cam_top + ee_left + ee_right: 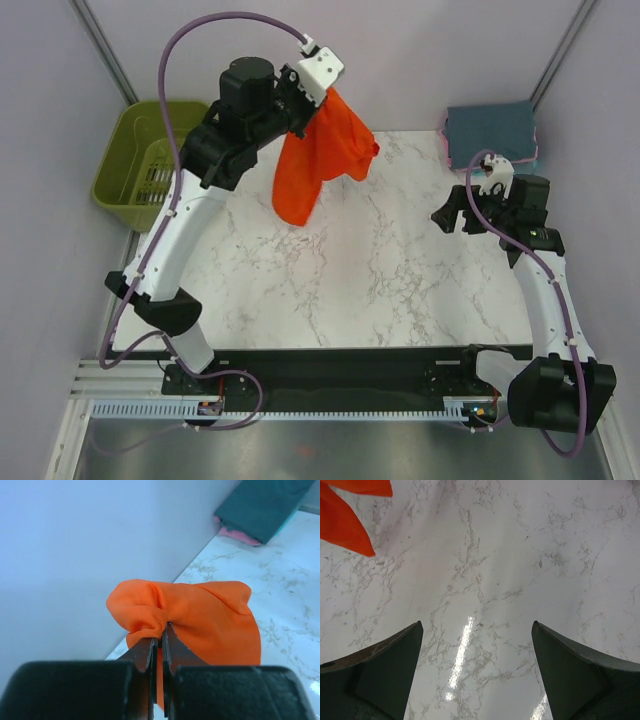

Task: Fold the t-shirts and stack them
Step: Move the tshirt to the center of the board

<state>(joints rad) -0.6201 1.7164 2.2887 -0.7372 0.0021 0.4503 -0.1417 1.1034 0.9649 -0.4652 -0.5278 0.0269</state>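
And the left gripper (161,630) is pressed tight, jaws pinching a bunched fold of the orange-red t-shirt (210,615) right at the tips! The cloth puffs out to either side of the fingers in the wrist view. From above, the shirt hangs off that claw in the upper middle of the frame, held up over the marble table (380,290), with its lower end drooping down and to the left. Whether it brushes the tabletop, I can't tell.

Over to the right gripper (477,625): spread wide, nothing between the fingers, just bare marble below and a corner of orange in the upper left of its own view. In the top view it sits at the right side of the frame, well apart from the shirt.

At the upper right corner of the table there's a folded stack (490,130), slate-blue on top with pink and teal edges peeking out beneath. At the upper left, beside the table edge, is the olive-green basket (150,160).
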